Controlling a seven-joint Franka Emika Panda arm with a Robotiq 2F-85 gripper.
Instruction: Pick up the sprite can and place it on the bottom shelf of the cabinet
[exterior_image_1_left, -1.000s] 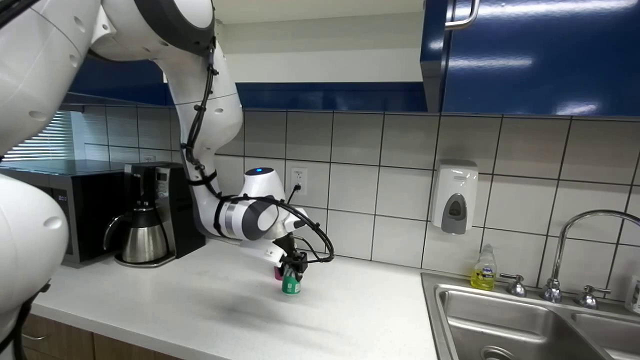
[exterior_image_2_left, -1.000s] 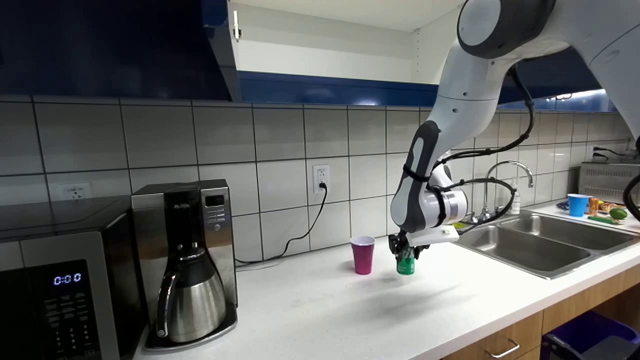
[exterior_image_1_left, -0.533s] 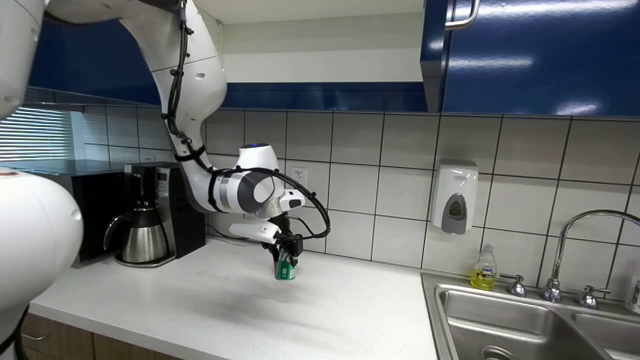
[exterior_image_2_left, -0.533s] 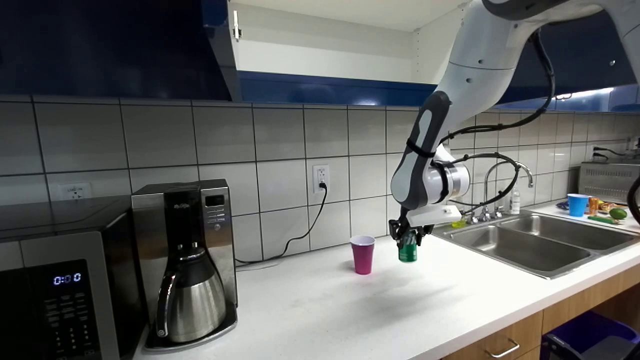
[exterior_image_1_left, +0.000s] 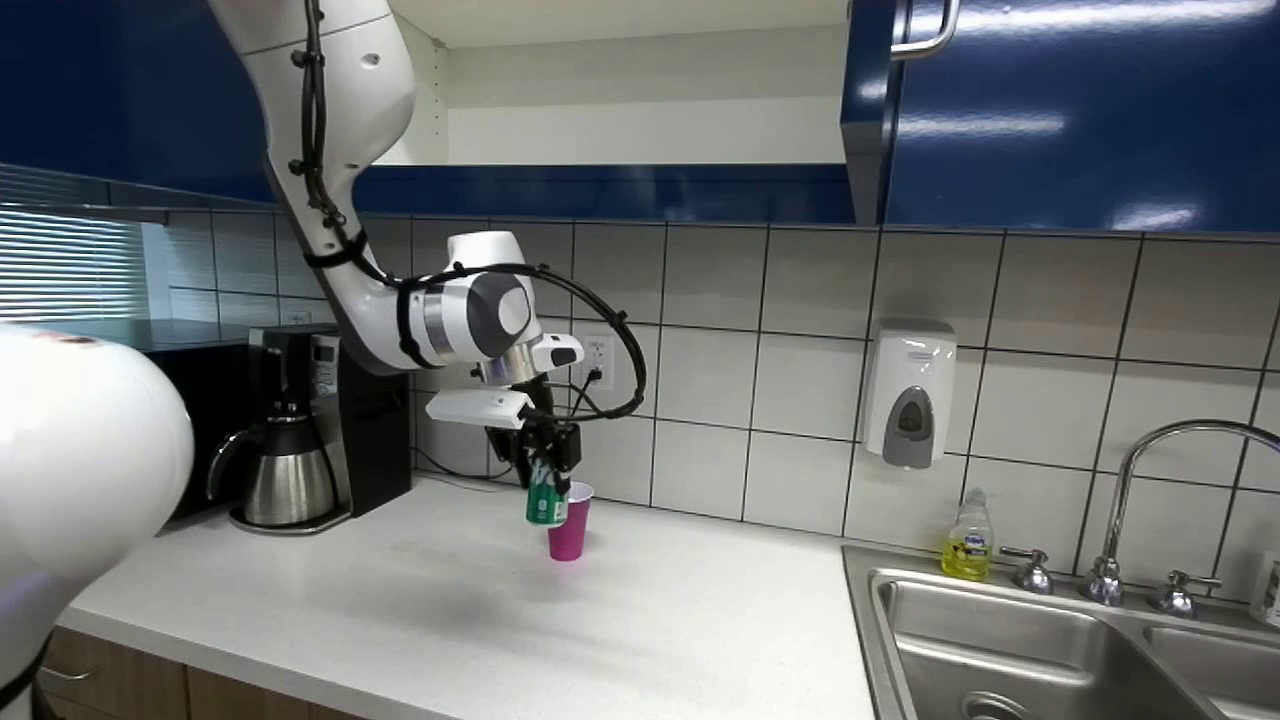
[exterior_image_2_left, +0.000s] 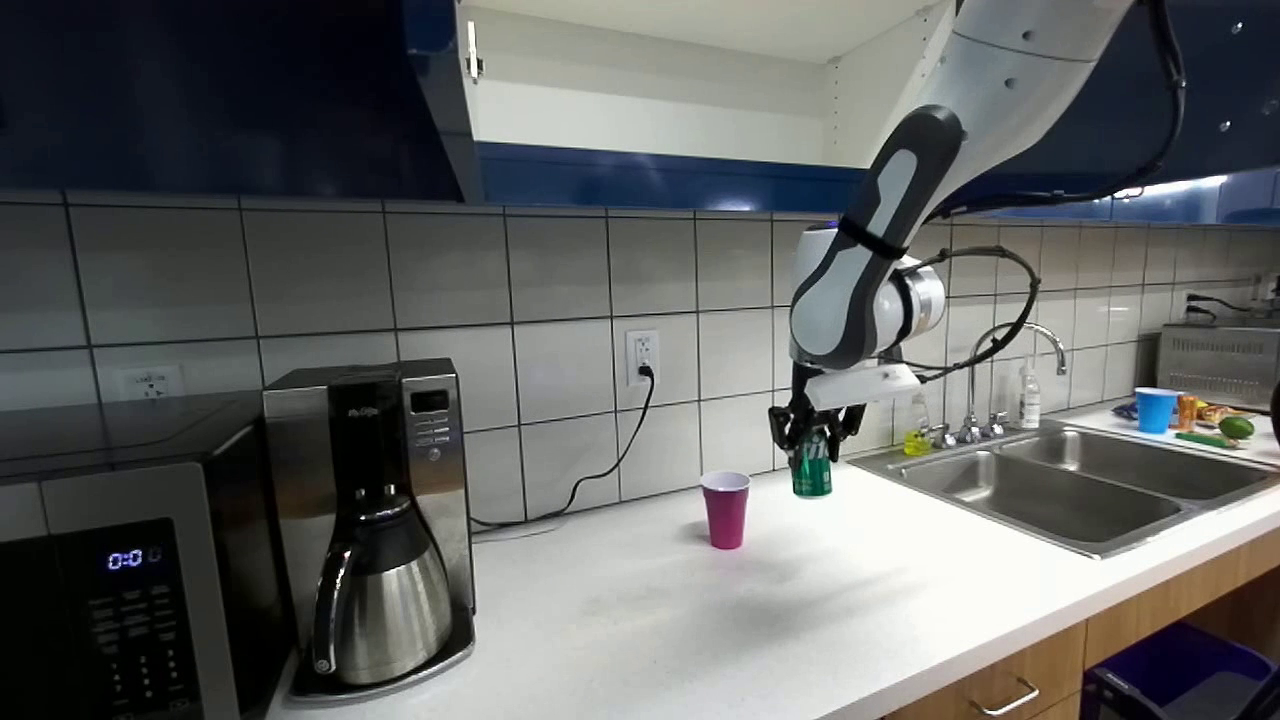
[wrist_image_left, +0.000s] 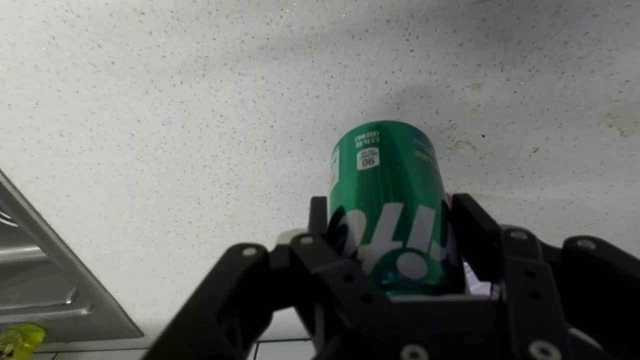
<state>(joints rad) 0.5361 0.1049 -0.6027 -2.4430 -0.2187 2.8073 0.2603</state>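
The green sprite can (exterior_image_1_left: 547, 503) is held upright in my gripper (exterior_image_1_left: 543, 478), raised above the counter. The can (exterior_image_2_left: 812, 477) and gripper (exterior_image_2_left: 815, 450) also show in the other exterior angle. In the wrist view the black fingers (wrist_image_left: 389, 212) press both sides of the can (wrist_image_left: 387, 170); its top is hidden between them. The glossy dark-blue cabinet (exterior_image_1_left: 1080, 130) hangs above, open with a white interior; its blue lower edge (exterior_image_2_left: 640, 180) also shows. The top face of the bottom shelf is hidden behind that edge. The gripper is well below the cabinet.
A pink cup (exterior_image_2_left: 726, 512) stands on the counter close to the can. A coffee maker (exterior_image_2_left: 370, 530) and microwave (exterior_image_2_left: 130, 570) stand at one end. The sink (exterior_image_1_left: 860, 620), dish soap (exterior_image_1_left: 967, 540) and soap dispenser (exterior_image_1_left: 910, 395) are at the other side.
The gripper has risen with the can, lifting it from near the counter to above it. The arm has swung up, and the pink cup now shows more fully. The cup has not moved.
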